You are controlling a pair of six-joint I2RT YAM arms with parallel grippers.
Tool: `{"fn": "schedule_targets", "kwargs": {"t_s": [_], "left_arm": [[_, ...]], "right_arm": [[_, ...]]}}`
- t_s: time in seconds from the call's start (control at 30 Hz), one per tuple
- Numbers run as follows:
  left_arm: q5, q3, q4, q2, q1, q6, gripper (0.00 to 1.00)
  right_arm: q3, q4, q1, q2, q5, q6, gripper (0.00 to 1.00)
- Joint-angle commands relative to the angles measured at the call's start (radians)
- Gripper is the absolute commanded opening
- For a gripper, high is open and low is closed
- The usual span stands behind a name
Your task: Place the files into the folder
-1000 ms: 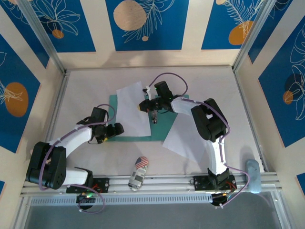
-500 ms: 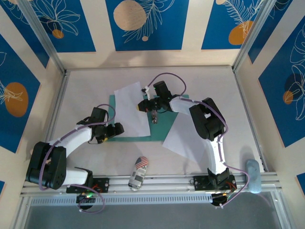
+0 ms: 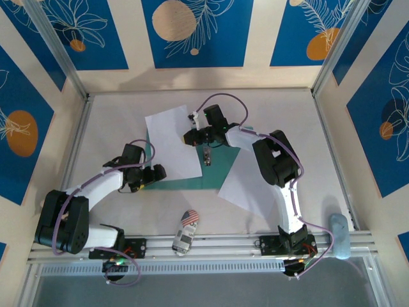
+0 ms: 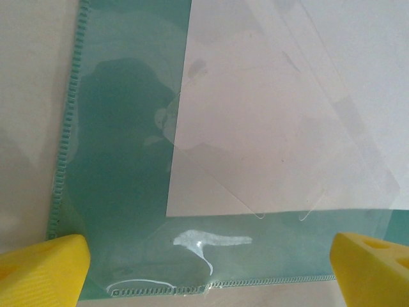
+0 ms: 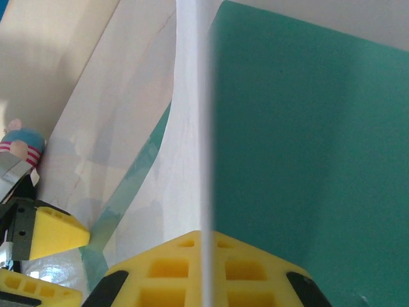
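Note:
The teal-green folder (image 3: 214, 177) lies flat mid-table. One white file (image 3: 171, 142) lies slanted over its left half, and my right gripper (image 3: 193, 136) is shut on that sheet's right edge. In the right wrist view the pinched sheet (image 5: 192, 121) runs edge-on out of the gripper (image 5: 206, 256), with the folder (image 5: 307, 141) beneath. A second file (image 3: 246, 182) rests over the folder's right edge. My left gripper (image 3: 157, 174) hovers open over the folder's near-left corner (image 4: 121, 166); its yellow fingertips (image 4: 45, 265) straddle it, touching nothing.
A toy car (image 3: 186, 231) with a flag pattern sits near the front edge between the arm bases. A grey-blue object (image 3: 339, 234) rests on the front rail at the right. Patterned walls close in the table (image 3: 115, 121) on three sides.
My right gripper has drawn the held sheet left and a little farther away, turning it slightly over the folder. The left arm has not moved.

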Motion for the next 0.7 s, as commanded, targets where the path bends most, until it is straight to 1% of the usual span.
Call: {"fn": "schedule_targets", "kwargs": {"t_s": [0.0,0.3,0.67], "left_arm": [[0.004,0.005,-0.024,-0.003,0.004,0.017,0.97],[0.01,0.007,-0.017,0.003,0.005,0.015,0.97],[0.015,0.01,-0.01,0.01,0.005,0.013,0.97]], "right_arm": [[0.028,-0.031,0.002,0.022,0.023,-0.027,0.0],[0.033,-0.035,0.008,0.031,0.012,-0.024,0.0],[-0.018,0.013,0.019,0.016,-0.003,0.024,0.0]]}}
